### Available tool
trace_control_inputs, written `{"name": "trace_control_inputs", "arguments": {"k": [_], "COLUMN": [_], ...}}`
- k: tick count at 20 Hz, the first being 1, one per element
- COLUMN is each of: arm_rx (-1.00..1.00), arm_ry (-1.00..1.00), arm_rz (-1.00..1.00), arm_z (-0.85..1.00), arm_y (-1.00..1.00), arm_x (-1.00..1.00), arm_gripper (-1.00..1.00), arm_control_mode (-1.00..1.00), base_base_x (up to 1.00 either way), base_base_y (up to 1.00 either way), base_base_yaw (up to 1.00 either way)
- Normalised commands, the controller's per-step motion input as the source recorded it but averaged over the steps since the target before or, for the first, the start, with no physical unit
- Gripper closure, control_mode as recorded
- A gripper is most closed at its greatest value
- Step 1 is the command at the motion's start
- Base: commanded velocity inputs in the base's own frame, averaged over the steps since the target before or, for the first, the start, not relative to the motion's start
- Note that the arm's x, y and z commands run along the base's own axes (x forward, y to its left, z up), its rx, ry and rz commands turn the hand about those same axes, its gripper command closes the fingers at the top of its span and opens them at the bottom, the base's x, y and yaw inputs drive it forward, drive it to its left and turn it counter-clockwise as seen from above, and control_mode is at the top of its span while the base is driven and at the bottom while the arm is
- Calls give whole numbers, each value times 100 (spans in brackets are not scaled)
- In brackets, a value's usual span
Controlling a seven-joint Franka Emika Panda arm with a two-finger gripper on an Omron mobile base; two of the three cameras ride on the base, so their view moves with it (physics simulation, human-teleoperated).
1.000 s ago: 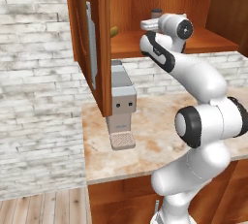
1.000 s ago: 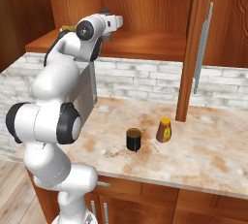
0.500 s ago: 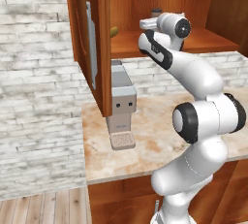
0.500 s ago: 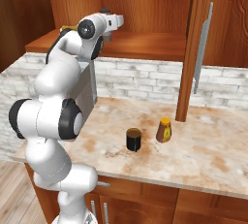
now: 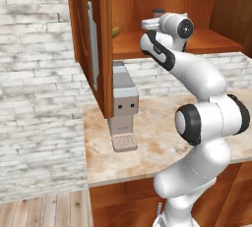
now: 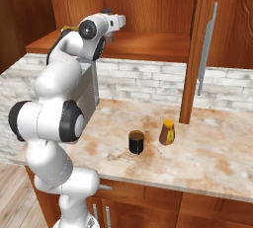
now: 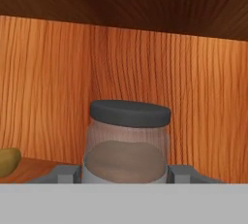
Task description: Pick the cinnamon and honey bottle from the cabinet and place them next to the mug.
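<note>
Cinnamon (image 7: 127, 143) stands on the cabinet (image 6: 148, 44) shelf, between the gripper (image 7: 125, 173) fingers, one at 3 o'clock and one at 9; I cannot tell if they squeeze it. Honey bottle (image 6: 167, 132) sits just beside the mug (image 6: 136, 141), at its 3 o'clock

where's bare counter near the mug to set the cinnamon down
The mug stands on the counter with the honey bottle close on its right, so that gap is tight. Bare patches: left of the mug toward the coffee machine, and in front of it to the counter edge. Right of the bottle is also bare. The cinnamon sits between the gripper fingers in the cabinet.
</note>
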Motion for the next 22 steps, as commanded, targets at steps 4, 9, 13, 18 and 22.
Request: {"name": "trace_control_inputs", "arguments": {"k": [4, 9, 13, 18, 22], "arm_rx": [0, 0, 0, 0, 0], "arm_ry": [0, -4, -9, -6, -4], "arm_rz": [0, 0, 0, 0, 0], "arm_z": [1, 16, 22, 10, 0], "arm_y": [0, 0, 0, 4, 8], "arm_x": [-23, -73, -98, -100, -100], "arm_gripper": [100, 100, 100, 100, 100], "arm_control_mode": [-100, -100, -100, -100, -100], "base_base_x": [0, 0, 0, 0, 0], "base_base_y": [0, 0, 0, 0, 0], "base_base_yaw": [0, 0, 0, 0, 0]}}
